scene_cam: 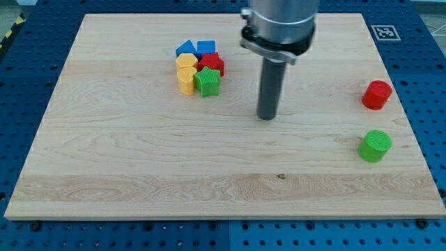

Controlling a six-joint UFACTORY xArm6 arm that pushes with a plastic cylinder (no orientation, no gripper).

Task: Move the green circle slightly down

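Observation:
The green circle (375, 146) is a round green block near the board's right edge, below the middle. A red round block (377, 95) sits above it, apart from it. My tip (267, 116) rests on the board near the centre, well to the left of the green circle and a little higher in the view. It touches no block.
A tight cluster lies at the upper left of centre: a blue block (185, 49), a blue block (206, 47), a red block (211, 63), two yellow blocks (186, 74) and a green star-like block (208, 82). The wooden board (139, 167) lies on a blue pegboard table.

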